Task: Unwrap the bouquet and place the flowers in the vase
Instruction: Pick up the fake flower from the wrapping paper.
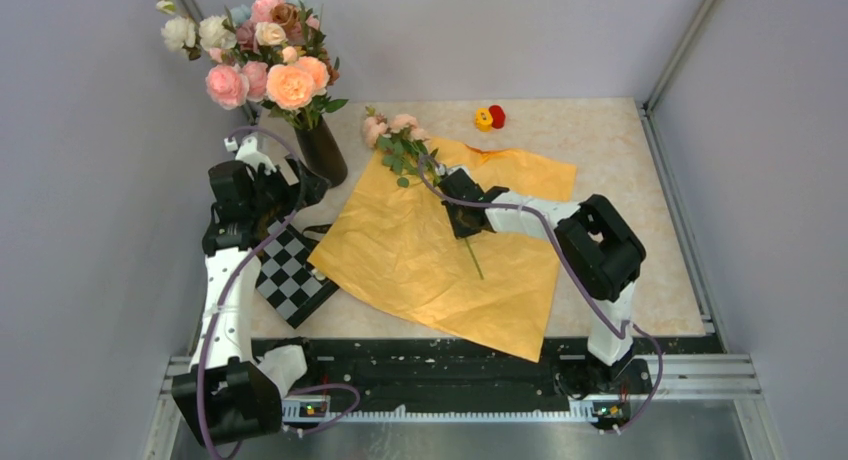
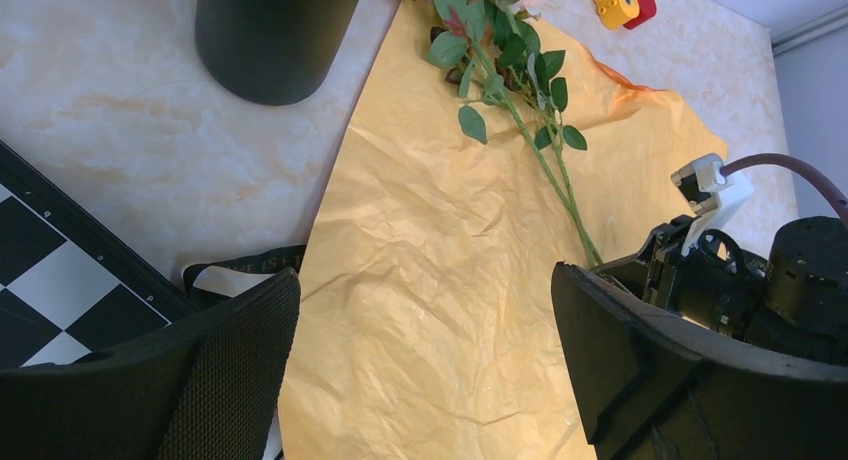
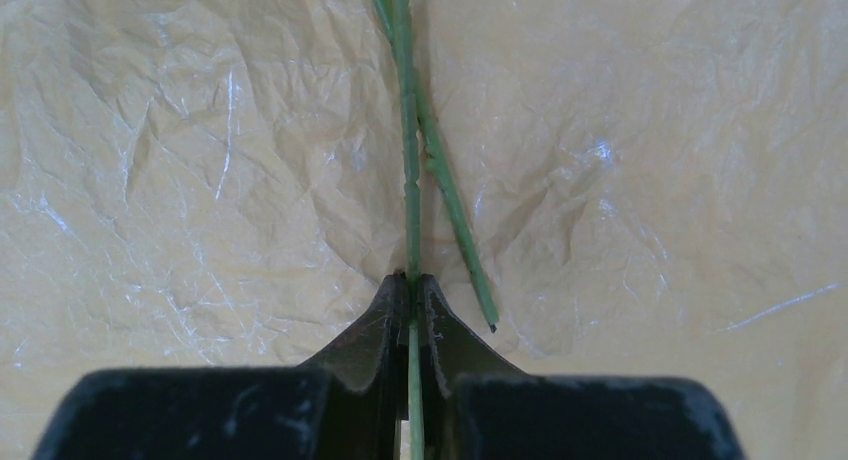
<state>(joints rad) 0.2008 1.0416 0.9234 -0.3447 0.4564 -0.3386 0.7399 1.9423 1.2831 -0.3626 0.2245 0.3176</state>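
The bouquet lies undone, its orange paper (image 1: 430,255) spread flat on the table. The flowers (image 1: 395,135), pink and peach with green leaves, rest on the paper's far edge, stems running toward me. My right gripper (image 3: 411,280) is shut on one thin green stem (image 3: 408,170). A second stem (image 3: 455,220) lies loose just beside it on the paper (image 3: 200,180). The black vase (image 1: 323,152) stands left of the paper and holds a big mixed bunch. My left gripper (image 2: 423,275) hangs open left of the paper, near the vase (image 2: 265,35).
A black ribbon (image 2: 235,268) lies at the paper's left edge beside a checkerboard (image 1: 290,277). Small yellow and red toy blocks sit at the back of the table. Grey walls and metal rails close in both sides.
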